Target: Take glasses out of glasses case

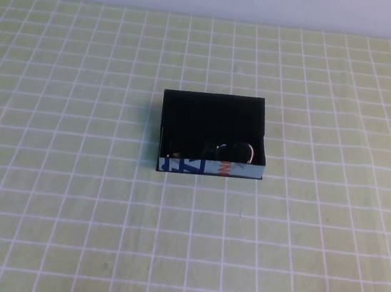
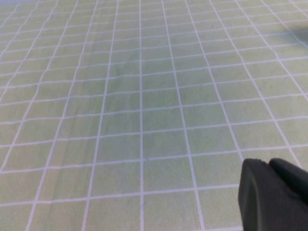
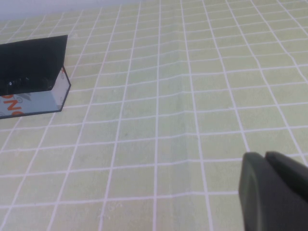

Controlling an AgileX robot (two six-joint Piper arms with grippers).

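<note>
The left gripper (image 2: 274, 195) shows only in its own wrist camera, as a dark blunt shape at the edge of the picture, hanging over bare cloth; two black parts lie close against each other there, the fingers closed together. The right gripper (image 3: 274, 190) looks much the same in the right wrist view: a dark bulk with a thin seam between two parts, held above the cloth and well apart from the box, and it too is closed. Neither arm appears in the high view. The glasses case (image 1: 213, 134) sits near the middle of the table, an open black box with a black interior, its near wall printed light blue with blue-white and orange marks. In the right wrist view the same case (image 3: 33, 72) appears at the far side of the cloth, its printed wall and one corner showing. Inside it, against the near wall, lie the glasses (image 1: 216, 151), dark and hard to make out, with a pale glint on the frame. Everything rests on a tablecloth (image 1: 65, 208) of pale green squares with white lines.
</note>
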